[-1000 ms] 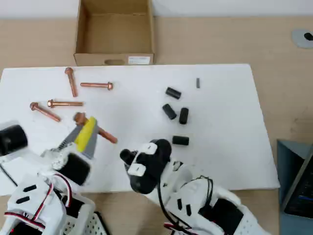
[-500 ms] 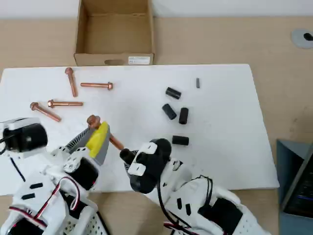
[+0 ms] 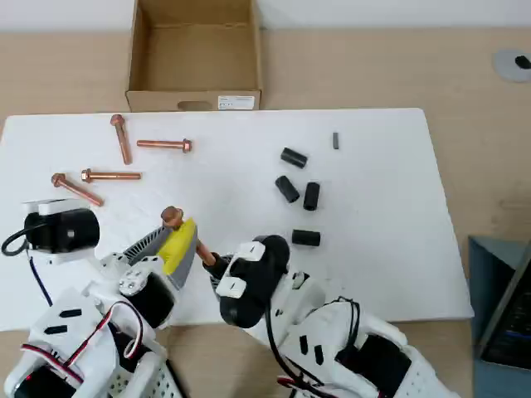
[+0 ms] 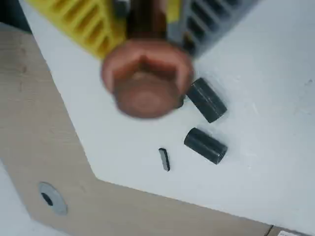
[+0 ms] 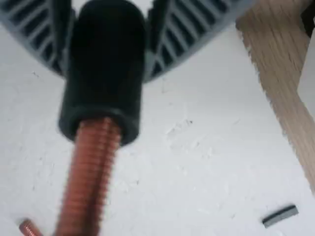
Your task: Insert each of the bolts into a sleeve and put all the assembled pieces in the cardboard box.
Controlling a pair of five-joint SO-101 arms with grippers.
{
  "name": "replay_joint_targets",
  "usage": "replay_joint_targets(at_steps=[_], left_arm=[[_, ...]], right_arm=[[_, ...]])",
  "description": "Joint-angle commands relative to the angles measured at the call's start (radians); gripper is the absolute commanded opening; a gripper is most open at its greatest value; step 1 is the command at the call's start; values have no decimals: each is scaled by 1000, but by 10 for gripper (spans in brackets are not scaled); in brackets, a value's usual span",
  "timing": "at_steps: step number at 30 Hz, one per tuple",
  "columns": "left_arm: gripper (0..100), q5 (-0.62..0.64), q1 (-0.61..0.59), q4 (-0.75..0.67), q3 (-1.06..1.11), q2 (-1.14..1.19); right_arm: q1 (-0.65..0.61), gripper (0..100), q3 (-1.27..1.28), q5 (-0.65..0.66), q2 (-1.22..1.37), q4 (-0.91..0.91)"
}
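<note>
Sitting tip-first in clamped sleeve [image 5: 101,73] — the bolt [image 5: 87,179].

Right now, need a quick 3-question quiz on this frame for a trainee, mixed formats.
1. True or false: the box already holds an assembled piece.
2. How many loose bolts lie on the mat? A) two B) four C) six
3. Fill in: the left fingers are shut on a bolt. Its threaded end enters the ____ held in the right fingers.

Key: 1 false, the box is empty. 2 B. 3 sleeve.
</note>
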Motion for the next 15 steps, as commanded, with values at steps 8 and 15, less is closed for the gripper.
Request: replay_joint_targets(at_steps=[8, 15], left_arm=[[2, -26, 75, 106, -2, -2], [2, -138, 121, 141, 51, -2]], right_arm=[[-1, 9, -2, 6, -113, -31], [-1, 9, -1, 6, -113, -31]])
